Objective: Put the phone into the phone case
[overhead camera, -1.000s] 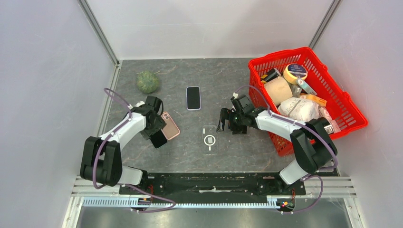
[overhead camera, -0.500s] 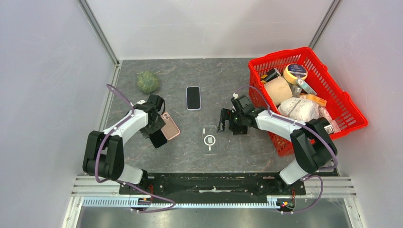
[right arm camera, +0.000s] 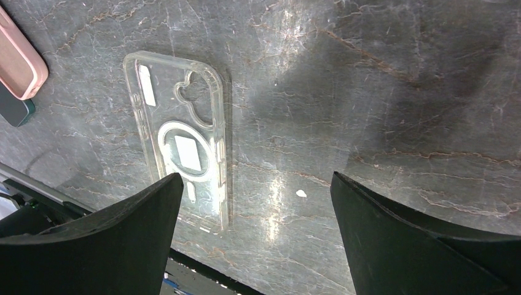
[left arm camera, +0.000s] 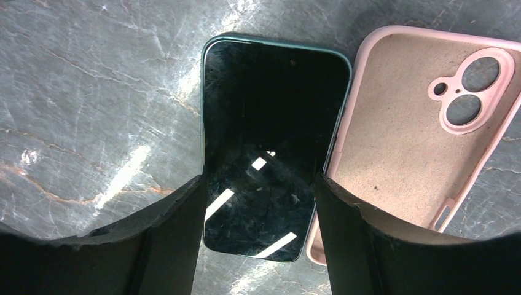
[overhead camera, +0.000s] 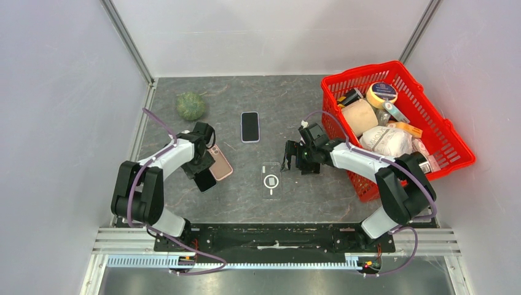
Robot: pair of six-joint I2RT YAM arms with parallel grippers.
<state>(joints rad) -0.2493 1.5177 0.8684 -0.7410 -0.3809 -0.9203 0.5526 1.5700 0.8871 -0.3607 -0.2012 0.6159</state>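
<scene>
Grey stone-look tabletop [overhead camera: 270,92], with the dark phone [left arm camera: 264,153] lying flat on its left side, screen up. The pink case [left arm camera: 399,135] sits just beside it, to the right and a bit farther back, open side up. The left gripper [left arm camera: 259,184] straddles one end of the phone, fingers [left arm camera: 166,239] right at both long edges — can't tell if it's actually pinching. The right gripper [right arm camera: 255,227] hangs wide open, holding nothing, just right of the clear case [right arm camera: 184,147] lying mid-table.
</scene>
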